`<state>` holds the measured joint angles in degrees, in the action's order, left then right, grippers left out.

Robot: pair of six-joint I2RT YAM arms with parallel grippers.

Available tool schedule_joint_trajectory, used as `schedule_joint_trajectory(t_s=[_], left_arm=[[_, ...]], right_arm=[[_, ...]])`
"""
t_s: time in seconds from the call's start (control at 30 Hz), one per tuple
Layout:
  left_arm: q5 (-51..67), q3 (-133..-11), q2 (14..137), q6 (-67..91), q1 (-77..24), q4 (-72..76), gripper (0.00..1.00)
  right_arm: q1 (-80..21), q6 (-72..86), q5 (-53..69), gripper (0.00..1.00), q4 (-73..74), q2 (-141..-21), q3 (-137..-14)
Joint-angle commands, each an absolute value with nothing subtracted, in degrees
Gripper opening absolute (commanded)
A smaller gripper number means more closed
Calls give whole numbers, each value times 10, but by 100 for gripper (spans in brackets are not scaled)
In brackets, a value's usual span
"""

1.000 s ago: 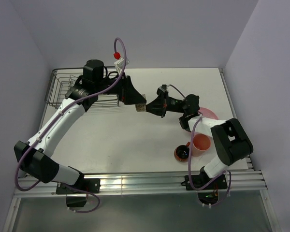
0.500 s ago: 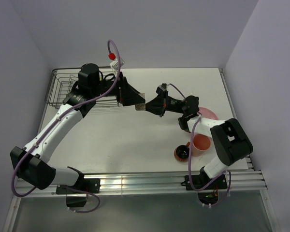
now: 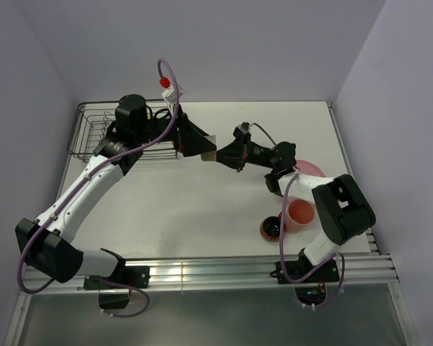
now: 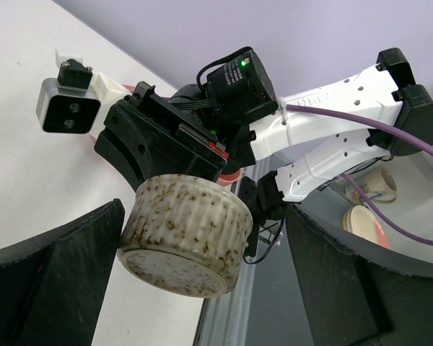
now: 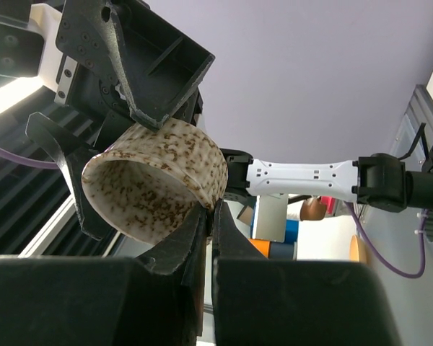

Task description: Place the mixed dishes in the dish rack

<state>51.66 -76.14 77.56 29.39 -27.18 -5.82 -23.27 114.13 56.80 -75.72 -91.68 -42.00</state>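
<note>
One handover likely: right gripper (image 5: 208, 216) pinches rim of beige cup (image 4: 184, 231); left gripper (image 4: 195, 263) gapes around it, should close, then dish rack (image 3: 86, 137), ten o'clock.

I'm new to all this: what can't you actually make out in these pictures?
Dish rack: top view, the left arm covers its right part, so its contents are unclear.
Pink plate: top view, partly under the right arm.
Speckled cup: top view, too small to see who grips it.
Mug: top view, dark inside, contents unreadable.
</note>
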Motion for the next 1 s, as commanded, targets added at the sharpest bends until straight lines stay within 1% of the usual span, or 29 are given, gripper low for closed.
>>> schedule_joint_trajectory(t_s=[0.0,0.37,0.97], left_arm=[[583,-766,756,292,-280,-72,99],[587,-752,750,284,-265,-70,99],[601,-754,754,323,-264,-23,99]], right_arm=[[-225,1490,482,0,-1010,-908,-446],[-227,1493,475,0,-998,-878,-447],[-229,1496,471,0,-1009,-894,-444]])
